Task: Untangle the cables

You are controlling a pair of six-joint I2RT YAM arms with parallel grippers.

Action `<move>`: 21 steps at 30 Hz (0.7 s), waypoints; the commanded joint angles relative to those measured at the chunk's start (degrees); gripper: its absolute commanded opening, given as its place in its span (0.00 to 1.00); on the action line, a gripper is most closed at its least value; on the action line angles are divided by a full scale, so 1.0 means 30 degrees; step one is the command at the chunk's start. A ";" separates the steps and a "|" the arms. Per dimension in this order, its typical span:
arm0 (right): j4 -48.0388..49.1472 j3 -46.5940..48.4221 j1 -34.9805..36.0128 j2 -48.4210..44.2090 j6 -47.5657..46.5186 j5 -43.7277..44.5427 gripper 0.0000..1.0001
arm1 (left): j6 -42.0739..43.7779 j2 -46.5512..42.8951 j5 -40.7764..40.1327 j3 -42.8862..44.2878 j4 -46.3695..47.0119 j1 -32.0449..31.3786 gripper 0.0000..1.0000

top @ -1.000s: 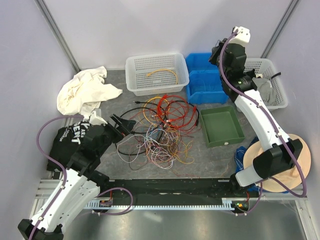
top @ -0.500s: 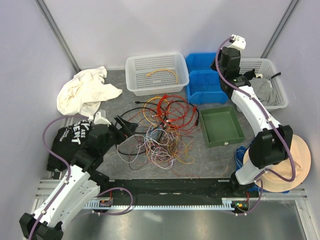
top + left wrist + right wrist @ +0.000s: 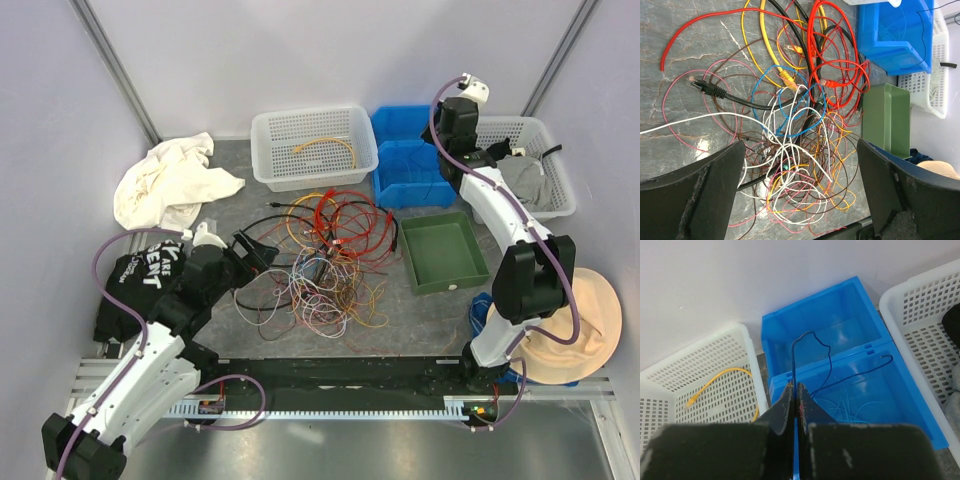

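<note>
the left end effector (image 3: 250,252) hovers low just beside the cables (image 3: 325,265), spread wide open and holding nothing, probably ready to take the next strand. the pile lies tangled in the middle of the tabletop (image 3: 425,318). behind it one yellow cable (image 3: 325,145) lies alone in the white basket (image 3: 265,150). the right end effector (image 3: 794,390) is pinched shut on a thin black cable (image 3: 812,335) above the blue bin (image 3: 840,325), it seems in order to drop it there, apart.

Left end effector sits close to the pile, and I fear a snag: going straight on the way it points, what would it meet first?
Probably the cables: white and brown loops lie straight ahead of the left end effector, between its open jaws. Its height above them is unclear.
</note>
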 commanded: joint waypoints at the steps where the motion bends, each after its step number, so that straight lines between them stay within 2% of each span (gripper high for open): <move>1: 0.1492 0.0948 -0.0314 -0.0005 0.0500 -0.0426 0.00 | -0.0149 0.0018 -0.0129 -0.0210 0.0823 -0.0027 1.00; 14: 0.0589 0.4404 -0.0343 -0.0036 0.0764 -0.1070 0.00 | -0.0266 -0.0041 -0.0041 -0.0268 0.0852 -0.0027 1.00; 21: 0.0671 0.4436 -0.0343 0.0257 0.0472 -0.0837 0.00 | -0.0208 -0.0070 -0.0070 -0.0210 0.0881 -0.0027 1.00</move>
